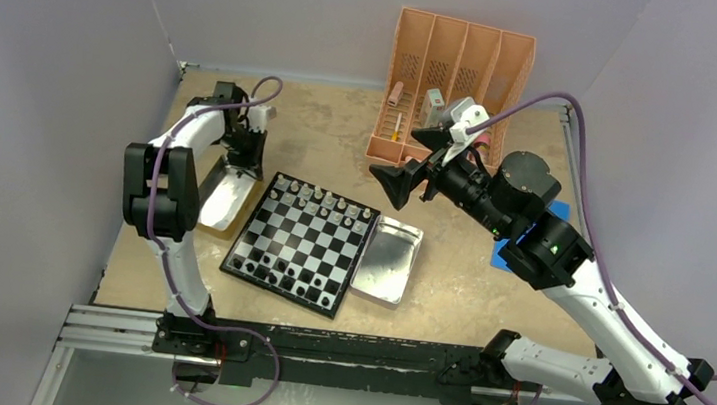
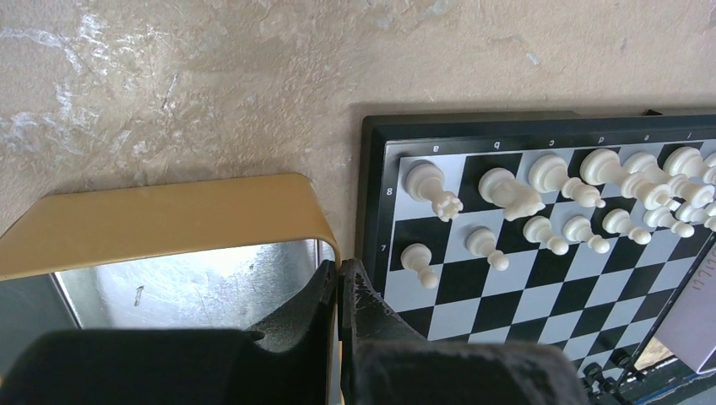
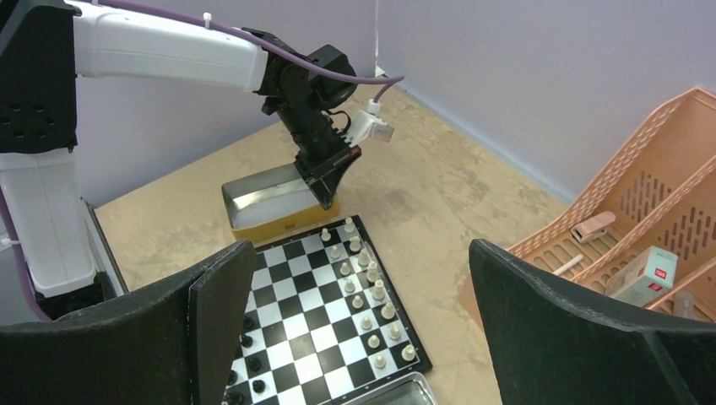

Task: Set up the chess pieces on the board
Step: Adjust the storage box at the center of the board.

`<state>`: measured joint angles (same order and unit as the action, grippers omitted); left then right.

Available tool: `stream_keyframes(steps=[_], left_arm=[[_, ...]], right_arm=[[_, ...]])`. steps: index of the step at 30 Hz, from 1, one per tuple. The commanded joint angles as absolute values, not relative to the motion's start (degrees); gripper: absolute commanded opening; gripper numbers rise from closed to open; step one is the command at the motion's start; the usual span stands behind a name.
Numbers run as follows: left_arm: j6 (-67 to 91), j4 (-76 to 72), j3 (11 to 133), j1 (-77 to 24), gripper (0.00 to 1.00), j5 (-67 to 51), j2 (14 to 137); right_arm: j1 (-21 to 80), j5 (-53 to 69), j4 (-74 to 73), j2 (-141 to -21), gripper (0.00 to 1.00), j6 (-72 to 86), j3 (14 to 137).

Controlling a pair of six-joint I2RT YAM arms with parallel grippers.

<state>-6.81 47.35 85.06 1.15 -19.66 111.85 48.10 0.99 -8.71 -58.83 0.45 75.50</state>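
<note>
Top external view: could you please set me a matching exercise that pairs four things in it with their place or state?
1 left hand
2 right hand
3 white chess pieces
4 plain silver tray

A open
B far rows of the board
C shut
D right of the board

Pairs: 1-C, 2-A, 3-B, 4-D

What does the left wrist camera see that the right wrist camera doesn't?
Only the left wrist view shows the little numbers and letters printed on the rim of the board. Only the right wrist view shows the orange rack and the open right claw. Both show the white pieces, the shiny tray and the shut left claw.
</note>
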Motion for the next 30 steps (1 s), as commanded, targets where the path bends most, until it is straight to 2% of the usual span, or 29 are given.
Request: stream_keyframes(steps=[1, 10, 11, 13, 14, 18, 22, 25, 30], left_arm=[[-5.43, 46.05, 86.85, 0.53, 0.0, -21.43, 112.55], [-5.15, 46.42, 88.88, 0.53, 0.1, -24.13, 110.51], [-5.1, 46.47, 89.06, 0.53, 0.12, -24.17, 110.23], [-5.06, 46.75, 89.84, 0.53, 0.24, -23.96, 109.96], [-5.11, 47.1, 90.21, 0.53, 0.25, -24.03, 109.81], [-5.04, 47.45, 91.4, 0.53, 0.23, -23.18, 108.42], [-6.15, 45.69, 90.31, 0.76, 0.21, -17.41, 104.51], [-6.5, 41.37, 85.6, 2.35, 0.21, -14.81, 100.92], [-7.86, 30.98, 75.22, 6.65, 0.21, -18.4, 96.23]], right_arm=[[48.3, 1.13, -5.72, -57.49, 0.99, 0.34, 75.38], [48.34, 1.36, -4.95, -57.05, 0.99, 0.33, 74.76], [48.34, 1.4, -4.85, -57.04, 0.99, 0.35, 74.71], [48.34, 1.49, -4.81, -56.95, 0.99, 0.3, 74.7], [48.34, 1.49, -4.75, -56.95, 0.99, 0.35, 74.63], [48.34, 1.35, -4.69, -56.55, 0.99, 0.35, 74.49], [48.34, 1.25, -4.48, -56.34, 0.99, 0.43, 74.28], [48.34, 0.75, -3.82, -56.28, 0.99, 0.62, 74.05], [48.27, 0.18, -3.39, -56.34, 0.99, 0.86, 74.17]])
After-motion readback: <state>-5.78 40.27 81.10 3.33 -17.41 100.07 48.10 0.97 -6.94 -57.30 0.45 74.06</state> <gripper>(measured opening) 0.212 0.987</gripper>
